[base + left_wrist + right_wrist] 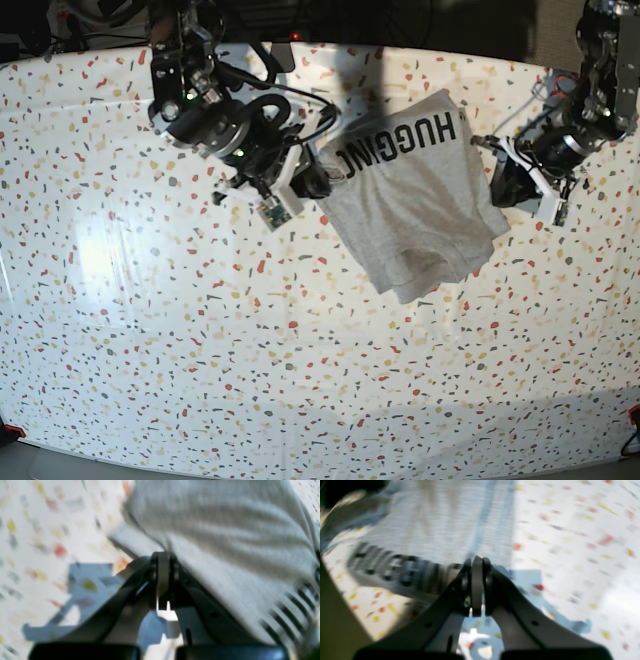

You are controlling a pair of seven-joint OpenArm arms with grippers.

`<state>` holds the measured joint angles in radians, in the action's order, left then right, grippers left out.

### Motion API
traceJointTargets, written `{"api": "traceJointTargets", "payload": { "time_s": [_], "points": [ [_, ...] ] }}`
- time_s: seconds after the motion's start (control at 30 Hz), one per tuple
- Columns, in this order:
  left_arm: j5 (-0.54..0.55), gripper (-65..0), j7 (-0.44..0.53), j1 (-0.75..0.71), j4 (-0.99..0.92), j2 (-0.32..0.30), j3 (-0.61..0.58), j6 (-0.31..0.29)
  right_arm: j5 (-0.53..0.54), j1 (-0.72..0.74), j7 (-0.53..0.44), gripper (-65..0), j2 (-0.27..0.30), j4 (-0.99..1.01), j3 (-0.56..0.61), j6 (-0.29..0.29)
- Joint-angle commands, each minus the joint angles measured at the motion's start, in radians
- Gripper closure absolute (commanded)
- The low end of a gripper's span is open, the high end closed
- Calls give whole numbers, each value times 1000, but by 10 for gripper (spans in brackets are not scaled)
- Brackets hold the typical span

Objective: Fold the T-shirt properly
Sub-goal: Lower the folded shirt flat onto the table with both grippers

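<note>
The heather-grey T-shirt (420, 215) lies at the table's far middle-right, with the black "HUGGING" lettering (398, 142) facing up near its far edge. My right gripper (322, 183) is shut, empty, above the shirt's left edge. In the right wrist view, the right gripper (477, 585) is shut on nothing, with the shirt (440, 522) stretching away ahead. My left gripper (497, 178) is shut, empty, above the shirt's right edge. In the left wrist view, the left gripper (162, 580) is shut on nothing, and the shirt (225, 530) drapes to its right. Both wrist views are blurred.
The table (200, 350) has a white top speckled with red, yellow and grey. Its far edge runs along the top of the base view, with dark space and cables (290, 30) behind it. Both arms stand at the far side.
</note>
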<state>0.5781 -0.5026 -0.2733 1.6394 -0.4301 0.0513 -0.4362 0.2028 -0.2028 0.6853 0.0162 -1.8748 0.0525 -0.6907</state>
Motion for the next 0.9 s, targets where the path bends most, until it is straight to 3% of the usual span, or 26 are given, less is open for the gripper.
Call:
{"api": "traceJointTargets", "payload": {
  "time_s": [0.0,0.17,0.4,0.57,0.77,0.87],
  "points": [
    [38,0,26,-19,26,-11,7,-5,9,9,-28,0,0,-21,-24,-7],
    [109,0,32,-155,29,11,7,-6,5,16,-95,0,1,21,-97,-7],
    [72,0,32,-267,29,155,7,-40,-28,145,-126,0,0,241,-42,-7],
    [-50,0,89,-276,29,240,7,-40,-29,204,-60,0,0,335,45,-7],
    [-188,0,211,-268,28,244,7,-37,-29,156,-49,0,0,334,99,-7],
    [-227,0,216,-247,28,244,7,23,-42,111,-49,0,-2,321,98,-7]
  ]
}}
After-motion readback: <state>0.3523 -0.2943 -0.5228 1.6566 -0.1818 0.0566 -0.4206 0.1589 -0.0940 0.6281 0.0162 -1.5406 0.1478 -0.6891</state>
